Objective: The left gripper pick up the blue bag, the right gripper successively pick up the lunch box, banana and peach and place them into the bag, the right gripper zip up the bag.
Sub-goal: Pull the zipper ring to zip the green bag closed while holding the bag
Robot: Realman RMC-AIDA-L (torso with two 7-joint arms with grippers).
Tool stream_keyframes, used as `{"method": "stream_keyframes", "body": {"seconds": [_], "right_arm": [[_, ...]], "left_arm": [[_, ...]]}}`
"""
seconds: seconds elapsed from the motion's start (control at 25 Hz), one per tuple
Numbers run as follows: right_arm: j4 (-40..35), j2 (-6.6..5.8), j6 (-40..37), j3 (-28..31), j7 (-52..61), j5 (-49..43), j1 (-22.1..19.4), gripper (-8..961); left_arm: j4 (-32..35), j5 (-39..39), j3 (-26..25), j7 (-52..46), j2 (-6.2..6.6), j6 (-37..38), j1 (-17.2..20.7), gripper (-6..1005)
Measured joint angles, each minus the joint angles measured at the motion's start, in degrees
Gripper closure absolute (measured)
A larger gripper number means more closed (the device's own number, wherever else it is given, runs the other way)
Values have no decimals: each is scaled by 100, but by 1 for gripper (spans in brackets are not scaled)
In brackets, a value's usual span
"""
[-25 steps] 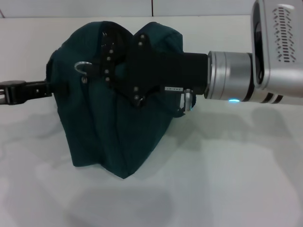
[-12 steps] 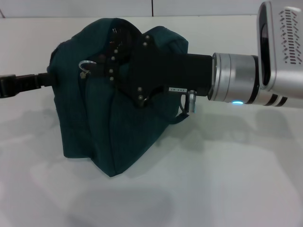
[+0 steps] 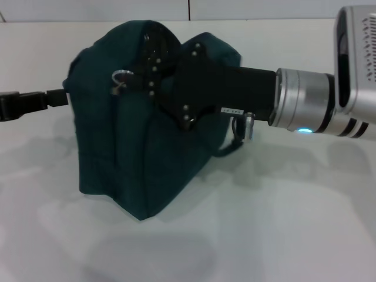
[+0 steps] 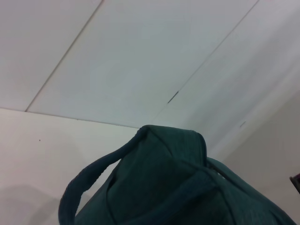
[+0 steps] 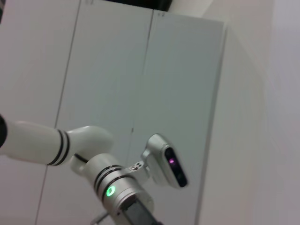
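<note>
The blue bag (image 3: 135, 164) stands on the white table, top closed over; it also fills the bottom of the left wrist view (image 4: 178, 187) with its loop handles. My right gripper (image 3: 130, 82) lies across the bag's top, coming in from the right on its silver arm, and is shut at the silver ring zipper pull (image 3: 121, 76). My left gripper (image 3: 60, 97) reaches in from the left edge and is close to the bag's left side. The lunch box, banana and peach are out of view.
The white table (image 3: 282, 223) spreads around the bag. The right wrist view shows only pale cabinet doors (image 5: 140, 75) and a white and silver robot arm with a green light (image 5: 112, 190).
My right gripper has moved to the right along the bag's top, and the ring zipper pull has moved right with it. The bag has shifted slightly right.
</note>
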Motion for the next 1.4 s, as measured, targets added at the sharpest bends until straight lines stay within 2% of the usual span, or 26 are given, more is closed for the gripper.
{"method": "stream_keyframes", "body": {"seconds": [0.12, 0.52, 0.8, 1.0, 1.12, 1.32, 1.4], "right_arm": [[17, 0, -6, 0, -42, 110, -55, 911], [46, 0, -6, -4, -55, 132, -70, 910], [51, 0, -20, -4, -56, 132, -70, 909], [72, 0, -31, -6, -56, 131, -70, 909], [103, 0, -68, -11, -56, 129, -70, 909], [113, 0, -89, -13, -56, 127, -74, 908], [114, 0, -96, -13, -57, 126, -82, 908]], "left_arm": [[-3, -5, 9, 33, 0, 5, 9, 915], [-105, -131, -7, 0, 2, 24, 11, 983], [-259, -556, -18, -2, 131, 37, 129, 984], [-263, -658, 2, -9, 135, 146, 134, 792], [-265, -648, 36, -16, 106, 169, 73, 597], [-324, -617, 82, -32, 96, 173, -2, 351], [-406, -571, 108, -33, 94, 170, -73, 306]]}}
